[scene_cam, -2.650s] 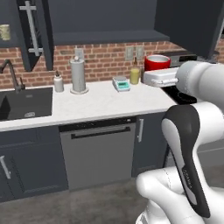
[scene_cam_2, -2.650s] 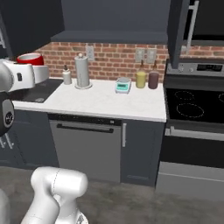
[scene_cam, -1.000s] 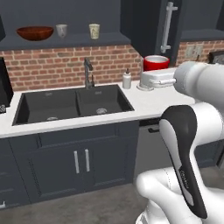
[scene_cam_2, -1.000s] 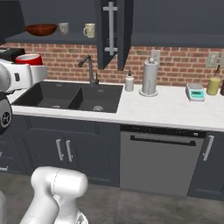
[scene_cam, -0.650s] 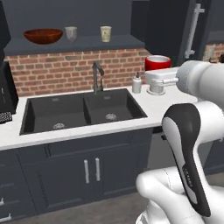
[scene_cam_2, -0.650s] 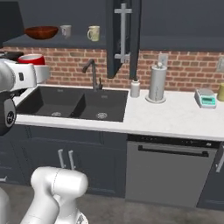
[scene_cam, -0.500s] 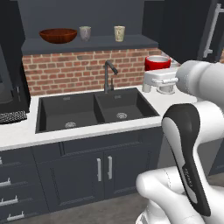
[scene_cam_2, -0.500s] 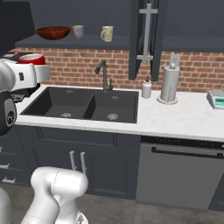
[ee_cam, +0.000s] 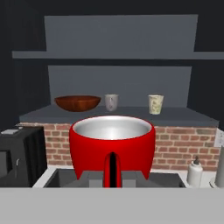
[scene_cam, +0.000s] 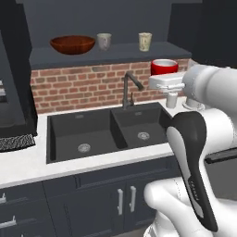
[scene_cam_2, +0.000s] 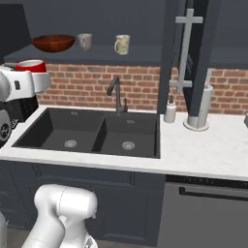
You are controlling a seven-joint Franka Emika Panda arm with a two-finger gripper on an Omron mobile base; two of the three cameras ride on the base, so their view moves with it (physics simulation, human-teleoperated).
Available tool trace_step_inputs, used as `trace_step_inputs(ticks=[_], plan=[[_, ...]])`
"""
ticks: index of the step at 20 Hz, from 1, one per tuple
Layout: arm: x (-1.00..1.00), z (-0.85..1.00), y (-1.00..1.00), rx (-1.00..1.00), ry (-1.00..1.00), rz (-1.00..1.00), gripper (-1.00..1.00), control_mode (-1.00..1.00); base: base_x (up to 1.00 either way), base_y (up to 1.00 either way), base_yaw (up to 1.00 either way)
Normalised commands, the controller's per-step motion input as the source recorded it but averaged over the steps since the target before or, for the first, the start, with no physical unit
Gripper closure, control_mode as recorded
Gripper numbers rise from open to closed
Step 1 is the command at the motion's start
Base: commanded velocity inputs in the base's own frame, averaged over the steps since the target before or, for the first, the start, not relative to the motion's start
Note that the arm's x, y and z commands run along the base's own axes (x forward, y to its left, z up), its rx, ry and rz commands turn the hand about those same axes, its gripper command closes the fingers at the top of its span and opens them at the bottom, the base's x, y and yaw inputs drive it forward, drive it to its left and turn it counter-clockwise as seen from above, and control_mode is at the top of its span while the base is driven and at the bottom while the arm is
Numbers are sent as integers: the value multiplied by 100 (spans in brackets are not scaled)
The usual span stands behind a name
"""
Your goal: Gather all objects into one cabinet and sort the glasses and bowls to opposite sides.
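Red cup (ee_cam: pixel 112 148) sits upright, grasped in the tool (scene_cam: pixel 165 82), held above the sink (scene_cam: pixel 111 130). On the open cabinet shelf (scene_cam: pixel 111 54): bowl (scene_cam: pixel 72 44) at left, grey cup (scene_cam: pixel 104 41) just beside it, beige cup (scene_cam: pixel 145 41) further right, apart.

A dark double sink (scene_cam: pixel 106 129) with a curved faucet (scene_cam: pixel 131 88) sits below a brick backsplash (scene_cam: pixel 78 85).

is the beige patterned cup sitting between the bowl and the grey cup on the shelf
No: the grey cup stands in the middle, with the bowl on one side and the beige patterned cup on the other.
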Motion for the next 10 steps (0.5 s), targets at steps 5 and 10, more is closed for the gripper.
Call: trace_step_inputs(ticks=[5,10], plan=[[0,0,0,0,0,0,100,100,50,-18,-4],[0,0,0,0,0,0,100,100,27,0,-1]])
